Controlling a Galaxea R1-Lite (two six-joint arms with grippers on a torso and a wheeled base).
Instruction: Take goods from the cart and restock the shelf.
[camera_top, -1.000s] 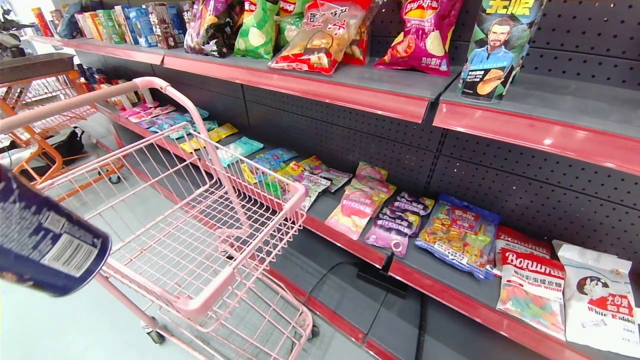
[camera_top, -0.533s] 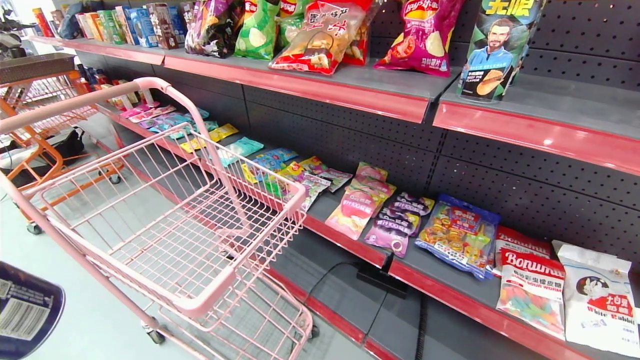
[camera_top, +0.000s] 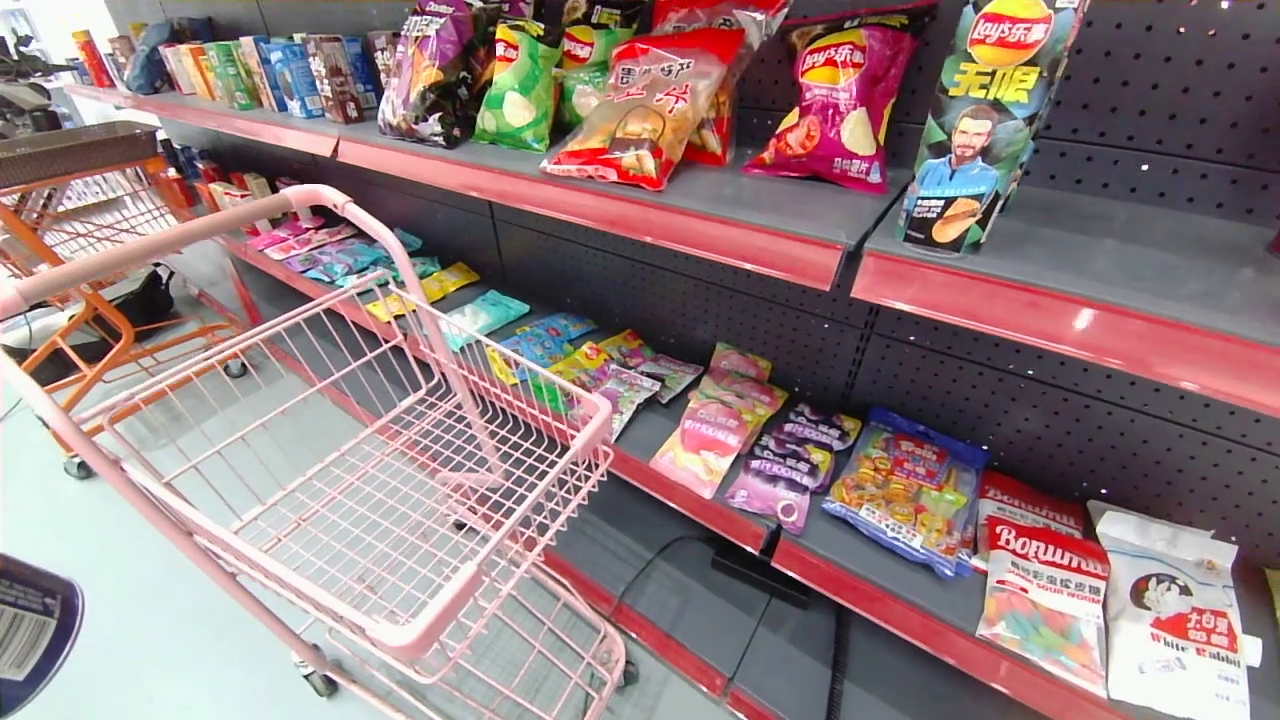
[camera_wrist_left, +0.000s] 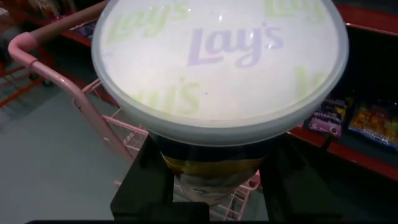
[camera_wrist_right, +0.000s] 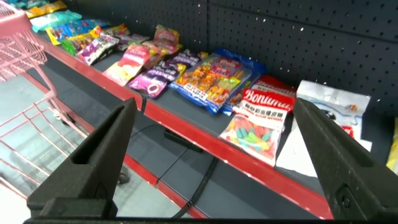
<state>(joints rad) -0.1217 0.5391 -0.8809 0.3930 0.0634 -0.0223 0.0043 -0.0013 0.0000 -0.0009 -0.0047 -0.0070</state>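
Chip canister, pale lid facing the left wrist camera, clamped in left gripper beside pink cart; head view catches its barcoded blue side, lower than a second ago. Right gripper gapes empty before the candy shelf.

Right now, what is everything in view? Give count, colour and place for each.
cart: one, pink, in front of the shelves
chip can: one, dark blue with a pale lid, in the left claw near the cart
second cart: one, orange, behind the pink one
chip bags: several, red, green, purple and pink, on the upper shelf
boxes: a row, mixed colours, far left end of the upper shelf
candy packets: many, mixed colours, flat on the lower shelf
cables: a few, black, under the lower shelf
left claw: black, shut on the chip can
right claw: black, open, in front of the lower shelf
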